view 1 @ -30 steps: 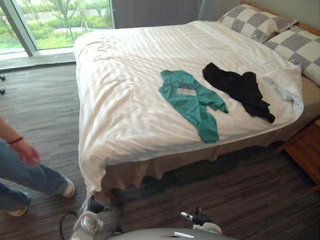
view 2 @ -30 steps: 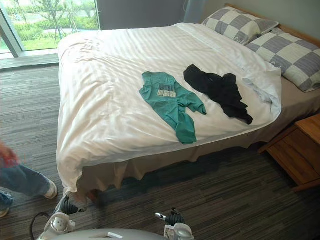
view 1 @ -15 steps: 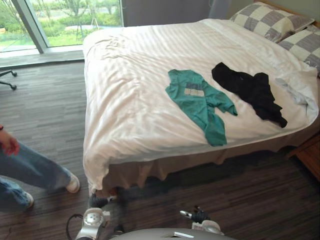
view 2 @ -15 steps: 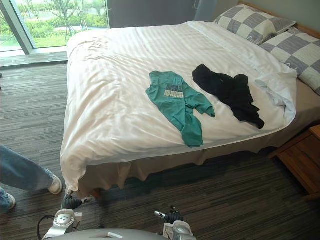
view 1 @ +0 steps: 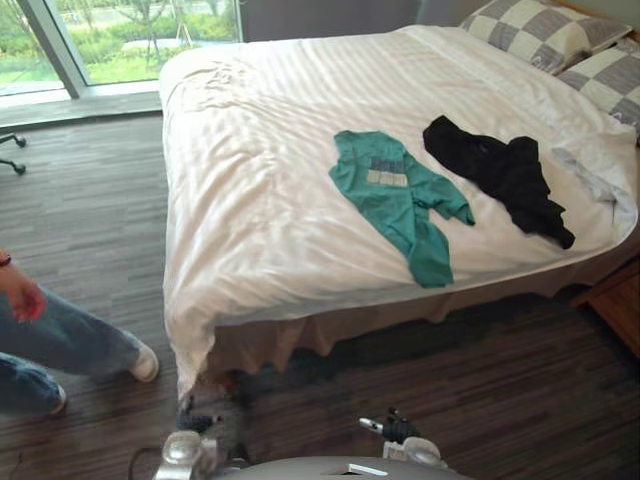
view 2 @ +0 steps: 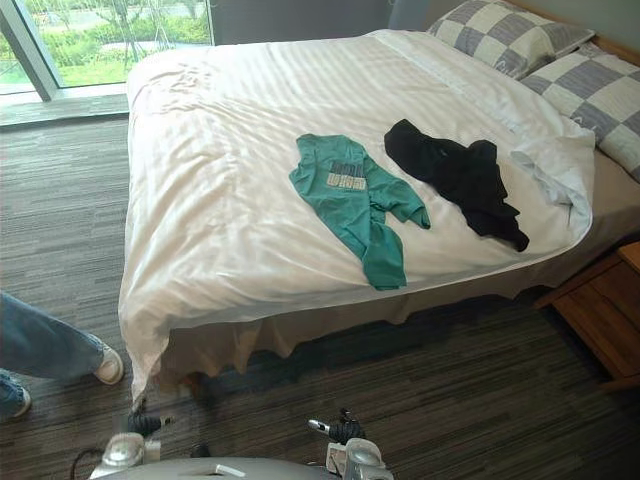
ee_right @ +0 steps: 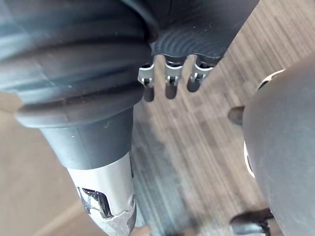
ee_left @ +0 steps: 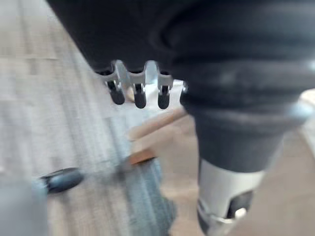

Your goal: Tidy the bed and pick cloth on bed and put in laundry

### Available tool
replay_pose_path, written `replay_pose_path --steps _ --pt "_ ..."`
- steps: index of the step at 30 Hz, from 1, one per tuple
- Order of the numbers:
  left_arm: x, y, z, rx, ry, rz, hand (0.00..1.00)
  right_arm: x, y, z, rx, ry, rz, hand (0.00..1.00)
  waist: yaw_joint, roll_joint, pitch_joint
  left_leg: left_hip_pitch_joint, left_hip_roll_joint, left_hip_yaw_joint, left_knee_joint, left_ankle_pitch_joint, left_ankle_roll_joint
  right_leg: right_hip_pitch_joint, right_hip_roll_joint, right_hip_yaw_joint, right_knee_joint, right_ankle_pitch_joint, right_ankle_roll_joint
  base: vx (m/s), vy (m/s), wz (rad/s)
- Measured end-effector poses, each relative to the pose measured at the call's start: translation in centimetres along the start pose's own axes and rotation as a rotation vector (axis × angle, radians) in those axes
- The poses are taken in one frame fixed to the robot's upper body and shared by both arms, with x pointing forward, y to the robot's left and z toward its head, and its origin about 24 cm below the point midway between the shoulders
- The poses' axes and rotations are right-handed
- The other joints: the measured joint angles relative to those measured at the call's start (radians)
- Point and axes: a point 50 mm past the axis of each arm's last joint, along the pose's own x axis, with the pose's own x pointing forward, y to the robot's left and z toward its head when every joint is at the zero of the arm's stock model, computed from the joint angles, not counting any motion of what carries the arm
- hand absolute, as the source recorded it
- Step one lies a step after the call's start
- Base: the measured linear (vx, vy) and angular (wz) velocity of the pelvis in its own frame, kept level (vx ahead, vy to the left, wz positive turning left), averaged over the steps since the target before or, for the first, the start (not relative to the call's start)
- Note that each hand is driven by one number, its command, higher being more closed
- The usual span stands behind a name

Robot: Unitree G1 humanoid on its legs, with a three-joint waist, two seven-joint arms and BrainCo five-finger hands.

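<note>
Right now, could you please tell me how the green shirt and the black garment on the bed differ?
The green shirt lies spread fairly flat, while the black garment is crumpled. The green shirt carries a pale printed patch; the black garment looks plain. The black garment lies nearer the checked pillows, the green shirt farther from them. Both rest on the white duvet, apart from each other.

dark-ribbed left hand (ee_left: 147,49), silver fingers (ee_left: 139,94)
</note>
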Motion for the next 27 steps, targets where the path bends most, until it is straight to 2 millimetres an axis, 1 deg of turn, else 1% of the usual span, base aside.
replay_pose_path --steps 2,6,27 --pt "0.0 -0.07 0.07 -0.004 -0.003 -0.002 0.0 0.02 -0.07 0.03 0.006 0.002 -0.003 0.0 0.007 0.0 0.002 0.001 0.001 0.0 0.0 0.0 0.0 0.001 0.001 0.0 0.0 0.0 0.0 -0.01 -0.007 0.04" --pt "-0.02 -0.02 -0.14 -0.013 0.006 -0.005 0.0 0.02 -0.1 0.01 0.016 0.003 -0.006 0.0 0.002 0.002 0.003 0.005 0.0 0.001 0.0 0.0 0.0 0.003 0.0 0.002 0.002 0.0 0.0 -0.01 -0.003 0.0" --pt "-0.03 0.05 -0.35 -0.087 0.026 -0.005 0.0 0.03 -0.19 0.04 0.025 0.004 -0.01 0.0 0.008 0.002 0.004 0.001 0.0 0.003 0.0 0.0 0.0 -0.002 0.0 0.005 0.001 0.0 0.004 0.0 -0.001 0.0"
